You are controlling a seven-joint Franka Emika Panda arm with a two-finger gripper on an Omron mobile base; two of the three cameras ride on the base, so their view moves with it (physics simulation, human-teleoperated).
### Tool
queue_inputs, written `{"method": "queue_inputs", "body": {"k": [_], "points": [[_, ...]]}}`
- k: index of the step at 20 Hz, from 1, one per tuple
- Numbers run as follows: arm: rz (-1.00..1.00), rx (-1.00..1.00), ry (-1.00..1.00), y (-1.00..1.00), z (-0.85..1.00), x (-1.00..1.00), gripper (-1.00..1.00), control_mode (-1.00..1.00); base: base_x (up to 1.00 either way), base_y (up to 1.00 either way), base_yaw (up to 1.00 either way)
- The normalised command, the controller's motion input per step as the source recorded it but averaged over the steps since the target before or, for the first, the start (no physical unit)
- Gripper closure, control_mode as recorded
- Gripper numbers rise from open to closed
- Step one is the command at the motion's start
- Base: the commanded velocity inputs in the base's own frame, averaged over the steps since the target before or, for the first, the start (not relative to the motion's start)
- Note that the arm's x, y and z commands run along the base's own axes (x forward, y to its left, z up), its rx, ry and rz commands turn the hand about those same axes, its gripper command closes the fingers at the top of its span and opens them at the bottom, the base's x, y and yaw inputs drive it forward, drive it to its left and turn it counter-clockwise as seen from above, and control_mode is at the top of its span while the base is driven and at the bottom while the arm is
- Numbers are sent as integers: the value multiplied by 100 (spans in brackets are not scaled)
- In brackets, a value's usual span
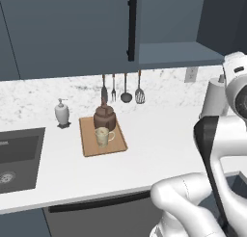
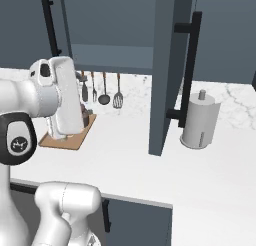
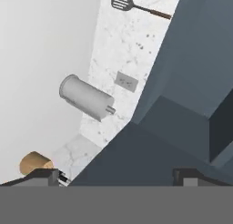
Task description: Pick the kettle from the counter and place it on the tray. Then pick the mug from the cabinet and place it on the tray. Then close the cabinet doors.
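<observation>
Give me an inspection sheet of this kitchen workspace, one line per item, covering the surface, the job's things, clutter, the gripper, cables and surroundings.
Surface: white marbled counter with a dark sink at its left.
Job's things: kettle and mug both on the tray, mug in front; cabinet open, one cabinet door swung out.
Clutter: soap dispenser, paper towel roll, hanging utensils.
Gripper: gripper open, holding nothing, facing the cabinet.
Cables: nothing seen.
Surroundings: marbled backsplash with a wall outlet.
</observation>
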Motion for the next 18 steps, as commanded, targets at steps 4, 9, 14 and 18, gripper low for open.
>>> {"method": "queue_inputs", "body": {"k": [4, 9, 14, 18], "points": [[-22, 16, 0, -59, 21, -58, -100, -100, 0, 0, 0], [-14, 9, -6, -64, 12, -68, -100, -100, 0, 0, 0], [-8, 5, -2, -70, 7, -62, -100, -100, 0, 0, 0], [-5, 0, -3, -66, 0, -50, -100, -100, 0, 0, 0]]}}
